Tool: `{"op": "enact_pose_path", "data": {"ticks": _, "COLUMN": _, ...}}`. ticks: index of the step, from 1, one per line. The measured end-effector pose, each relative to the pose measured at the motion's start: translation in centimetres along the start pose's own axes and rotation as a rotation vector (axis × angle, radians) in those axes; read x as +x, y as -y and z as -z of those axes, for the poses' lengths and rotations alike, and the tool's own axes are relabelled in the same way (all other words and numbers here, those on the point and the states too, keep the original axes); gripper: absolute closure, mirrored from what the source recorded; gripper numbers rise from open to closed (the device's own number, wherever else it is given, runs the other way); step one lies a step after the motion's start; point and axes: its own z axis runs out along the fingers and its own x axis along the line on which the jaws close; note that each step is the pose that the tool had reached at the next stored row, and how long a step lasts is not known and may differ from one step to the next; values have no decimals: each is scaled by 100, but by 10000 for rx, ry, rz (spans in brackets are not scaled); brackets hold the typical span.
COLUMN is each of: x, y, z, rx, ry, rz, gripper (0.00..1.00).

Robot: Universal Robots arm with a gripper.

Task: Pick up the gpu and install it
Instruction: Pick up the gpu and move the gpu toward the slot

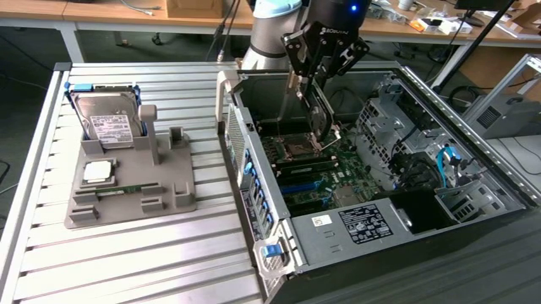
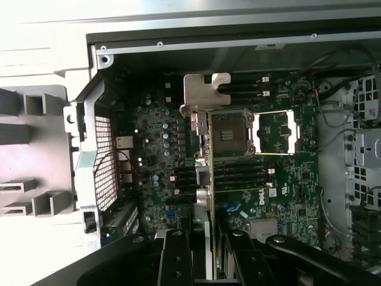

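The gpu point(image 1: 320, 121), a thin dark card seen edge-on, hangs upright inside the open computer case point(image 1: 253, 158), just above the motherboard point(image 1: 313, 171). My gripper point(image 1: 311, 81) is shut on its upper edge. In the wrist view the gpu's silvery end bracket point(image 2: 205, 94) sticks out ahead of my gripper point(image 2: 207, 250), and the card runs back between the two black fingers point(image 2: 174, 257). It hovers over the CPU socket point(image 2: 229, 134) and the memory slots point(image 2: 238, 176). Whether its lower edge touches the board is hidden.
A grey parts fixture point(image 1: 127, 190) lies on the slatted table at the exterior view's left, holding a hard drive point(image 1: 108, 120), a processor point(image 1: 97, 171) and a green memory stick point(image 1: 123, 189). Drive cages point(image 1: 397, 133), cables and a power supply point(image 1: 363, 221) crowd the case's other side.
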Motion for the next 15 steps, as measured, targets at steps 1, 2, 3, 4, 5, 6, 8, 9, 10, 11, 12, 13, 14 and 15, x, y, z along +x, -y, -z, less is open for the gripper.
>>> {"op": "enact_pose_path", "data": {"ticks": 1, "x": -5, "y": 0, "z": -2, "rx": 2, "ry": 0, "rz": 0, "gripper": 73}}
{"op": "enact_pose_path", "data": {"ticks": 2, "x": -10, "y": -1, "z": -4, "rx": 3, "ry": 0, "rz": -1, "gripper": 73}}
{"op": "enact_pose_path", "data": {"ticks": 3, "x": -15, "y": -1, "z": -6, "rx": 5, "ry": 0, "rz": 0, "gripper": 73}}
{"op": "enact_pose_path", "data": {"ticks": 4, "x": -20, "y": -1, "z": -8, "rx": 6, "ry": 1, "rz": -1, "gripper": 73}}
{"op": "enact_pose_path", "data": {"ticks": 5, "x": -25, "y": -2, "z": -10, "rx": 8, "ry": 0, "rz": 0, "gripper": 73}}
{"op": "enact_pose_path", "data": {"ticks": 6, "x": -32, "y": -2, "z": -13, "rx": 9, "ry": 1, "rz": -1, "gripper": 73}}
{"op": "enact_pose_path", "data": {"ticks": 8, "x": -44, "y": -3, "z": -18, "rx": 14, "ry": 1, "rz": 0, "gripper": 73}}
{"op": "enact_pose_path", "data": {"ticks": 9, "x": -51, "y": -3, "z": -21, "rx": 15, "ry": 1, "rz": 0, "gripper": 73}}
{"op": "enact_pose_path", "data": {"ticks": 10, "x": -55, "y": -4, "z": -23, "rx": 17, "ry": 1, "rz": 0, "gripper": 73}}
{"op": "enact_pose_path", "data": {"ticks": 11, "x": -61, "y": -4, "z": -25, "rx": 18, "ry": 2, "rz": 0, "gripper": 73}}
{"op": "enact_pose_path", "data": {"ticks": 12, "x": -65, "y": -5, "z": -27, "rx": 19, "ry": 2, "rz": 0, "gripper": 73}}
{"op": "enact_pose_path", "data": {"ticks": 13, "x": -71, "y": -5, "z": -29, "rx": 21, "ry": 2, "rz": 0, "gripper": 73}}
{"op": "enact_pose_path", "data": {"ticks": 14, "x": -75, "y": -5, "z": -31, "rx": 22, "ry": 2, "rz": 0, "gripper": 73}}
{"op": "enact_pose_path", "data": {"ticks": 15, "x": -80, "y": -6, "z": -33, "rx": 24, "ry": 2, "rz": 0, "gripper": 73}}
